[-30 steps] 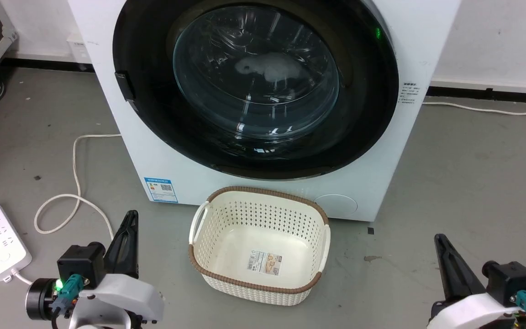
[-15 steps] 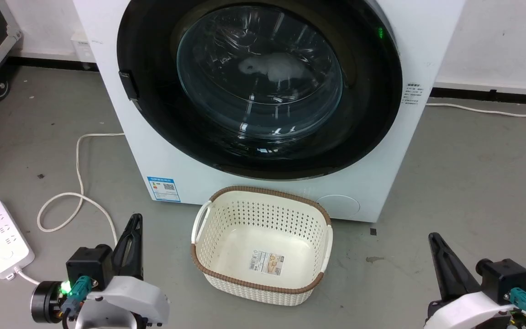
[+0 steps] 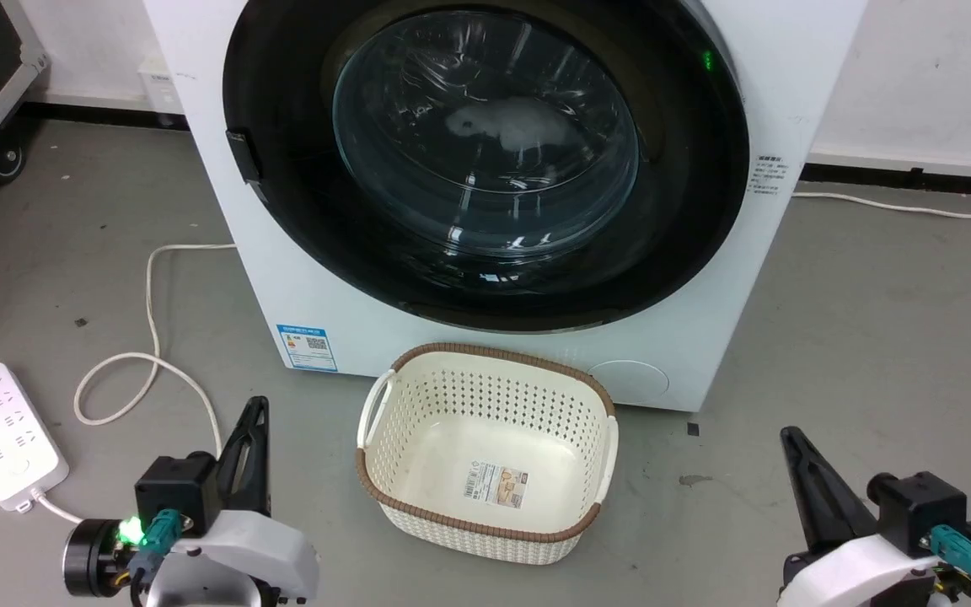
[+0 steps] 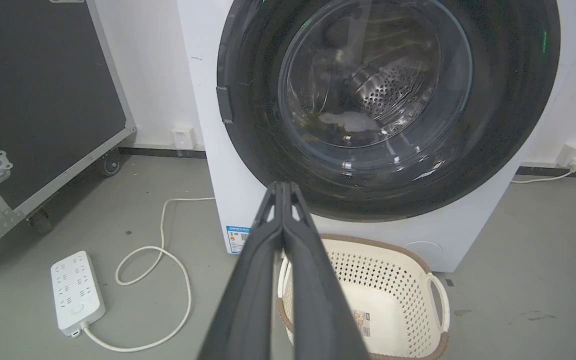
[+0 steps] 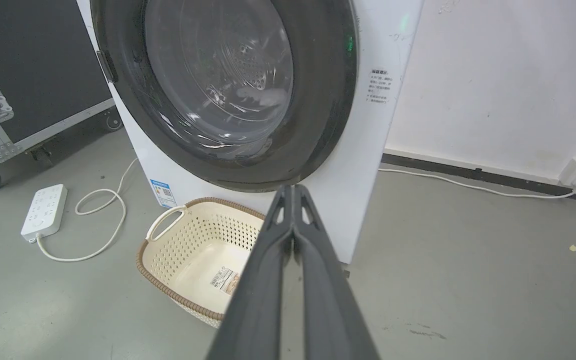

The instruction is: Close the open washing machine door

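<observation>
Black-rimmed round glass washing machine door (image 3: 485,143) seems seated, latch unconfirmed. The left gripper (image 3: 259,410) and right gripper (image 3: 790,437) are pinched empty; cream perforated basket (image 3: 485,351) could be bumped.

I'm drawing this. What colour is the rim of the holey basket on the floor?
Brown, on the cream perforated plastic basket; clearest in the head view.

Grey floor (image 3: 873,320) carries washing machine (image 3: 317,287), cream basket (image 3: 485,539), white power strip (image 3: 1,434) and looped cable (image 3: 151,287)
</observation>
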Available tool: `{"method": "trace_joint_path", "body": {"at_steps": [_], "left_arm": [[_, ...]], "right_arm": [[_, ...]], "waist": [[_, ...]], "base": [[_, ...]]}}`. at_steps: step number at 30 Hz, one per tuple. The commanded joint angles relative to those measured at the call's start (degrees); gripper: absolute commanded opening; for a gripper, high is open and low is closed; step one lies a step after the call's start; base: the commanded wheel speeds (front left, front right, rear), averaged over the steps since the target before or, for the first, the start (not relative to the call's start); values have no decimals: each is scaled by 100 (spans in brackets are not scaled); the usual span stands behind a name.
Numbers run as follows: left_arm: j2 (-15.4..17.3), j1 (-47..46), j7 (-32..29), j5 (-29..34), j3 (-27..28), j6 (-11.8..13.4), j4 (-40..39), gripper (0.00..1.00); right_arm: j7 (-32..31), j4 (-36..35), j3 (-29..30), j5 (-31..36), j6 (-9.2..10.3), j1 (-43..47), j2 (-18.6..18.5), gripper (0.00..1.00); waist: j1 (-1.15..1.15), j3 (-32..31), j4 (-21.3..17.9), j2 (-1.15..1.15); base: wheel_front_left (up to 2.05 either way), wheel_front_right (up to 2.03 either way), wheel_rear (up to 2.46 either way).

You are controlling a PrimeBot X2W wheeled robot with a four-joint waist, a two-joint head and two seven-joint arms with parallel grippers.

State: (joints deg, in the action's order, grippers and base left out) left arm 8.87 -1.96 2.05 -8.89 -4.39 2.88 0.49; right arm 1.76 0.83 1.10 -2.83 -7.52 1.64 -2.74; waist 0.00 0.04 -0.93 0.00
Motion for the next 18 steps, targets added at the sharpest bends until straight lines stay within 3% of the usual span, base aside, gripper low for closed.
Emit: {"method": "trace_joint_path", "body": {"at_steps": [1, 18], "left_arm": [[-76, 102, -17, 114, 56, -33, -25, 0], [-401, 161, -134, 596, 294, -192, -40, 0]], "right_arm": [[-29, -44, -21, 61, 2, -90, -11, 0], [-121, -68, -76, 199, 3, -136, -12, 0]], "waist": [[0, 0, 5, 0], [0, -3, 60, 0]], "base": [[0, 0, 0], [0, 0, 0]]}}
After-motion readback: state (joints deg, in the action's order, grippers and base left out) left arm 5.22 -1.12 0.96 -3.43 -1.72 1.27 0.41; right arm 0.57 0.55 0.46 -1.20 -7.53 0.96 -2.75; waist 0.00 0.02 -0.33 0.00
